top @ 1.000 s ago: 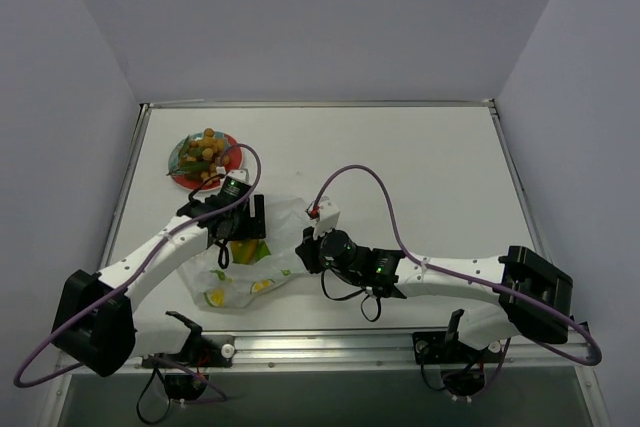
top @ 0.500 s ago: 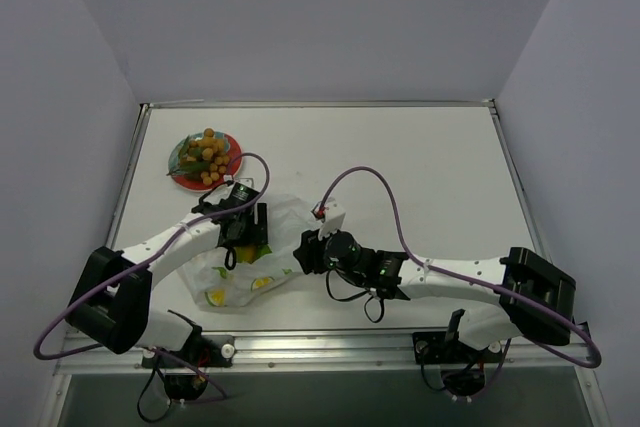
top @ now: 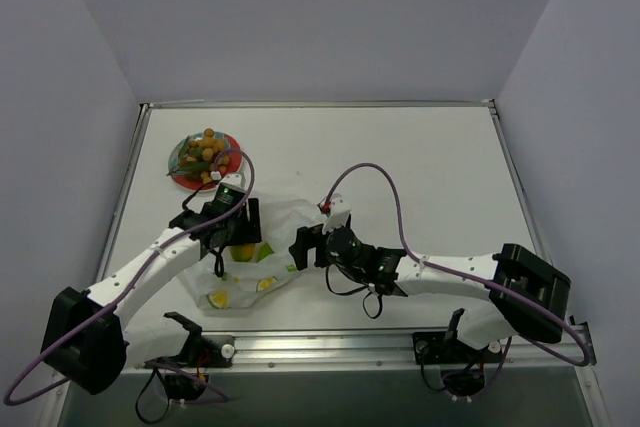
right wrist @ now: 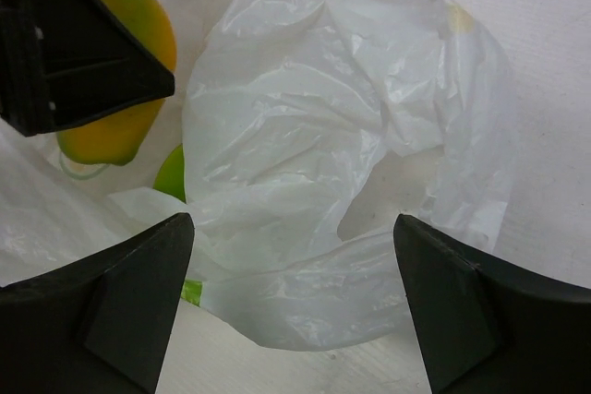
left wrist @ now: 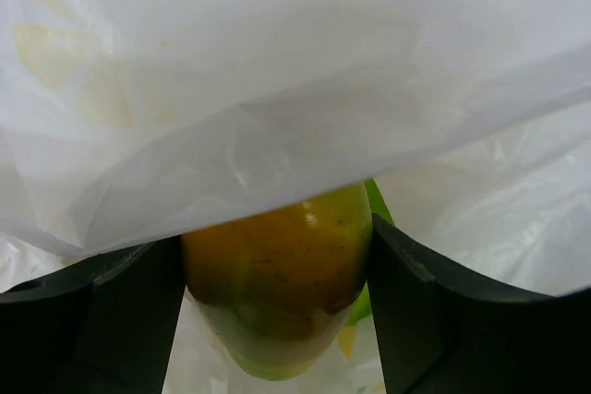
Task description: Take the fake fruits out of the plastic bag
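Note:
The crinkly white plastic bag point(top: 282, 219) lies between the two arms. My left gripper point(left wrist: 275, 257) reaches under a fold of the bag point(left wrist: 295, 89) and is shut on the orange-yellow mango-like fruit point(left wrist: 277, 292), one finger pressed against each side. A green piece point(left wrist: 377, 205) shows just behind it. My right gripper point(right wrist: 294, 228) stands wide open over the bag's loose edge point(right wrist: 305, 145), touching nothing. In the right wrist view the mango point(right wrist: 120, 131) and a green piece point(right wrist: 172, 177) sit at the bag's mouth. Yellow slices point(top: 218, 298) are printed on the bag's near end.
A red-and-teal plate point(top: 181, 178) at the back left holds a bunch of orange-yellow berries point(top: 207, 150) with green leaves. The table's left edge point(top: 125, 207) runs close to the plate. Purple cables loop over both arms.
My right gripper has opened wide and let go of the bag. My left gripper has narrowed onto the mango, and the left arm has shifted a little.

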### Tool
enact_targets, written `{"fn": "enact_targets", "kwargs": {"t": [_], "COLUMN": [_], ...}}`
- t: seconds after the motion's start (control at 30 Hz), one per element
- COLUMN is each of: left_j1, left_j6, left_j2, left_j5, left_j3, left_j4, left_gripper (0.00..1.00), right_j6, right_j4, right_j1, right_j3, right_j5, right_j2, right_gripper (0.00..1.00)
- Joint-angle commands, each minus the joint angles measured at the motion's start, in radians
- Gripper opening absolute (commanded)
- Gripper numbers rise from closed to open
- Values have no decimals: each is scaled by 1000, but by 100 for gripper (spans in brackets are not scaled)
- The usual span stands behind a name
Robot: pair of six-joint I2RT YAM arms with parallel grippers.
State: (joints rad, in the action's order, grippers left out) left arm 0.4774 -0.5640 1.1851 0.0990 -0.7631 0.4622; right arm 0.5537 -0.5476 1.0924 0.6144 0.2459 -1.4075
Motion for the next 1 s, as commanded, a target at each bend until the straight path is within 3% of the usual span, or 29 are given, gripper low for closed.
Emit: {"fn": "enact_targets", "kwargs": {"t": [0.0,0.23,0.43,0.53,0.67,0.7,0.73,0.9,0.97], "left_j1": [3,-3,-52,-98,-170,-207,-229,-411,-456], "left_j6": [-2,50,35,-8,-62,-74,-97,-247,-274], "left_j2": [-64,-131,-186,-200,-208,-203,-185,-87,-16], "left_j5": [-42,-212,-379,-470,-345,-240,-193,-50,-58], "left_j3": [-80,-178,-246,-275,-318,-333,-334,-262,-248], "left_j4": [79,188,138,73,4,-8,-25,-184,-246], "left_gripper": [34,34,35,32,31,31,31,31,31], "right_j6": [18,51,46,38,43,48,48,57,55], "right_j4": [-18,6,-14,-32,-48,-48,-49,-25,-18], "right_j1": [-6,-12,-14,-9,20,29,49,89,96], "right_j3": [19,39,35,22,-7,-13,-21,-47,-47], "right_j5": [53,112,86,53,36,39,41,61,69], "right_j2": [-25,-73,-82,-77,-87,-90,-90,-70,-58], "right_gripper": [86,100,99,91,70,56,50,50,51]}}
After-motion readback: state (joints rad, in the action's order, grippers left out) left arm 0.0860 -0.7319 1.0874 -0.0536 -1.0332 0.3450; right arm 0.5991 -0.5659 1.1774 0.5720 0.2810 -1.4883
